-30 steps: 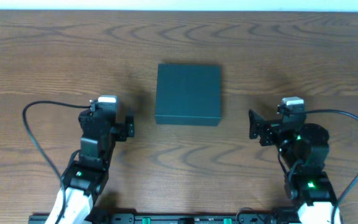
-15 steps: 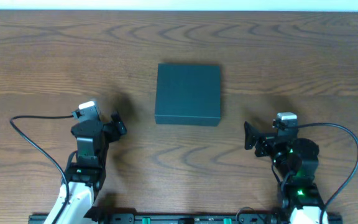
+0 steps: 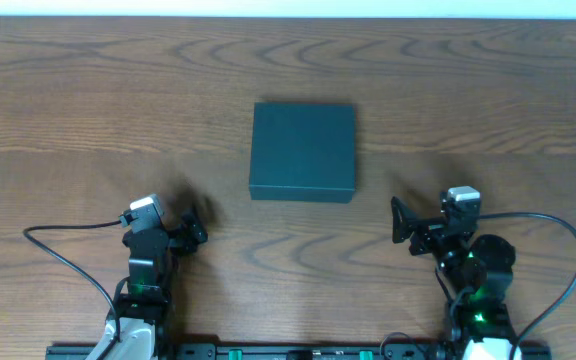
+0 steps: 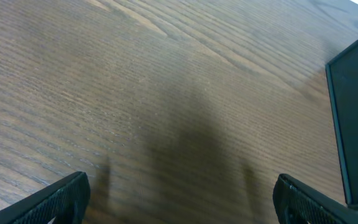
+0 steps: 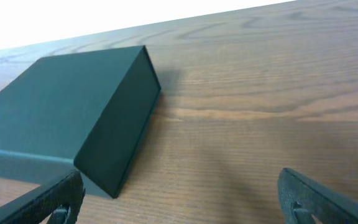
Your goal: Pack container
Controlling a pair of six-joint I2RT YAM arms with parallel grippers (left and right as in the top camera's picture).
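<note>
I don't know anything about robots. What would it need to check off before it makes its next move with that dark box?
1. Dark teal square box open for packing: not ok, it is shut.
2. Box lying flat on the brown wooden table: ok.
3. Left gripper ready: ok, open and holding nothing.
4. Right gripper ready: ok, open and holding nothing.
5. Both grippers away from the box: ok, each is apart from it on the near side.
6. Which side of the box opens: cannot tell, no seam or hinge shows.
</note>
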